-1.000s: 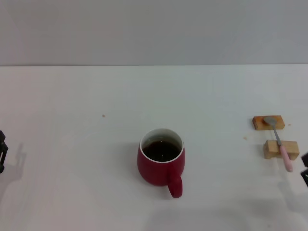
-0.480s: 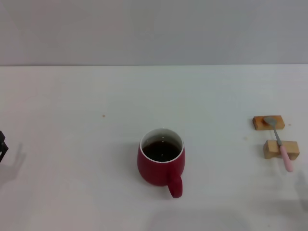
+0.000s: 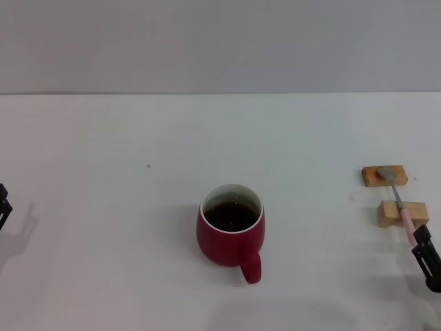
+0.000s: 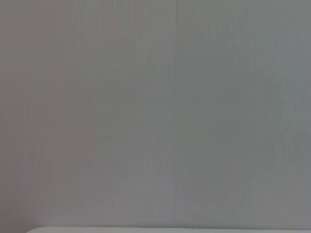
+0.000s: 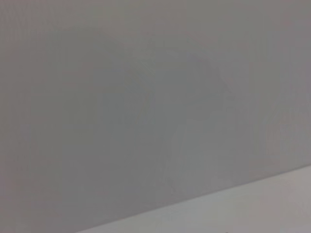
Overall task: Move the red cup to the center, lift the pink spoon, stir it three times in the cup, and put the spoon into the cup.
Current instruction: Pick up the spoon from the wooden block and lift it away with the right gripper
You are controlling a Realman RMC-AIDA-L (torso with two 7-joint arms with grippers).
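Note:
The red cup stands at the middle of the white table, dark liquid inside, its handle toward me. At the right, the pink spoon lies across two tan wooden blocks, its grey bowl on the far block and its pink handle over the near block. My right gripper shows at the right edge, just past the near end of the spoon's handle and covering its tip. At the left edge, far from the cup, only a sliver of my left gripper is visible. Neither wrist view shows any task object.
A grey wall rises behind the table's far edge. Both wrist views show only that wall and a strip of white table. A small speck marks the table left of the cup.
My right gripper, out of view half a second ago, has come back in at the right edge, at the spoon handle's end. The left gripper has barely shifted. Cup and spoon are still.

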